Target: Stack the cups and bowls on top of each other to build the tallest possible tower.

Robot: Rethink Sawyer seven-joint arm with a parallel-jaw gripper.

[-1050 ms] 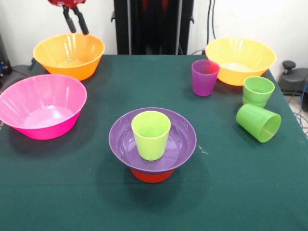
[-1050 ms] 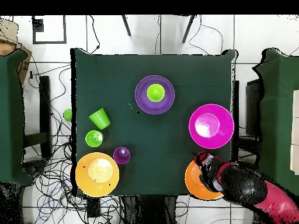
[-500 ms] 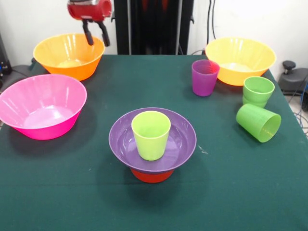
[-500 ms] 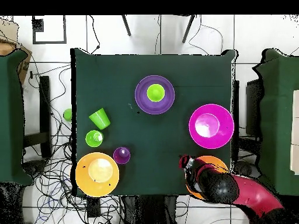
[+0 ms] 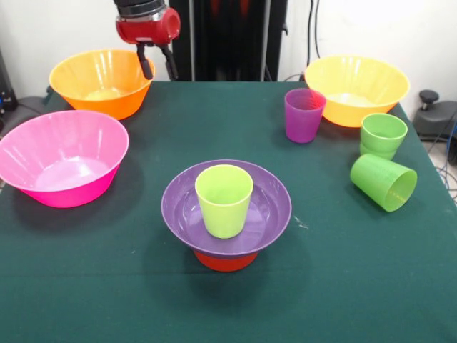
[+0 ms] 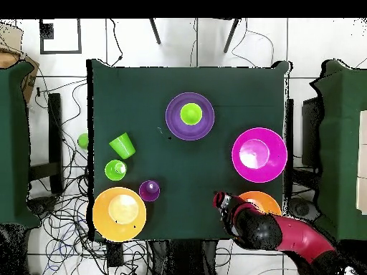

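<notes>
**A:** What has changed over the last second?

**B:** The gripper [image 5: 158,64] has slid sideways along the far edge of the table. A second ago it hung over the rim of the orange bowl [image 5: 102,81]; now it sits just off that bowl's inner side, over bare green cloth. Its fingers are spread apart and hold nothing.

**A:** So it took nothing from that bowl?

**B:** Nothing. The bowl has not shifted, and neither has the pink bowl [image 5: 63,157] in front of it.

**A:** And the tower?

**B:** Unchanged, in the middle of the table: a small red bowl [image 5: 226,261] at the bottom, the wide purple bowl [image 5: 268,207] on it, and the yellow-green cup [image 5: 224,199] standing upright inside. From overhead the gripper [image 6: 219,200] is well apart from it.

**A:** What does the move suggest?

**B:** My guess is that it is crossing toward the loose cups on the other side: the purple cup [image 5: 304,115], one green cup [image 5: 383,135] upright, another green cup [image 5: 383,181] on its side. Until one is fetched, the tower gains no height.
</notes>
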